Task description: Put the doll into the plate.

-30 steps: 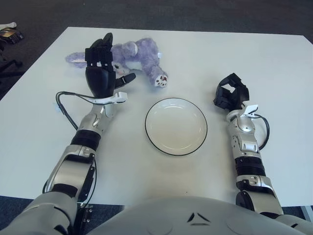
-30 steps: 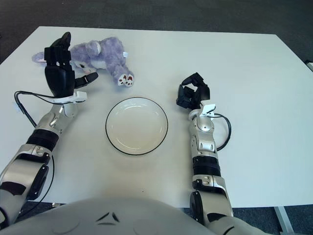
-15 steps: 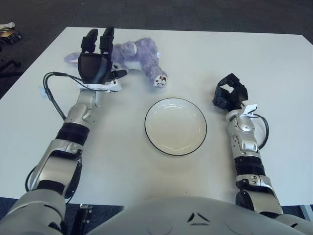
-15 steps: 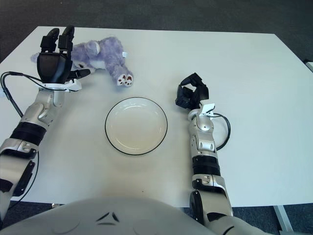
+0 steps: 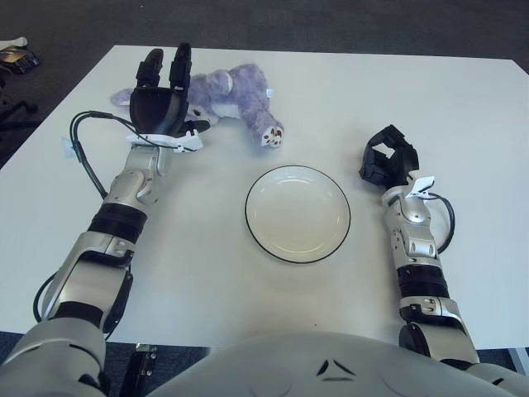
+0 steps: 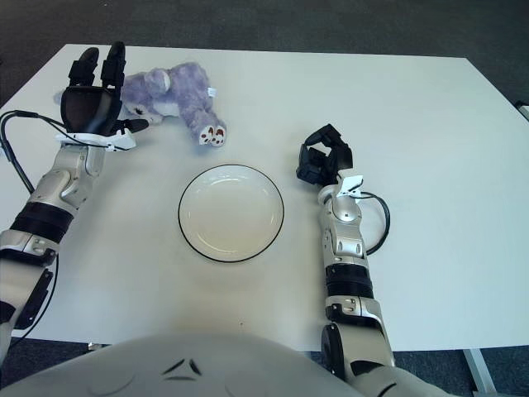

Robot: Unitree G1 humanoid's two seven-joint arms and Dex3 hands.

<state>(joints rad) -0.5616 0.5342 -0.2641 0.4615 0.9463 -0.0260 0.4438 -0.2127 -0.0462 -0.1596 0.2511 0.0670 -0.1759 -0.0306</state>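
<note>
Your left robot hand (image 5: 162,103) hovers with fingers spread at the head end of the doll (image 5: 225,89), lying far-left on the tabletop (image 5: 463,124). It looks soft and light; grip its plump torso. The plate (image 5: 297,212) waits centre; your right robot hand (image 5: 387,159) rests curled, empty.

Looks like an office or lab: big white table (image 5: 463,124) on dark grey carpet (image 5: 331,25) all around it.

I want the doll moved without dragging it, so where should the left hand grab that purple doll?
Probably around the doll's soft body, coming down from above. It lies on its side across the table, and the open left hand is already at its head end.
</note>
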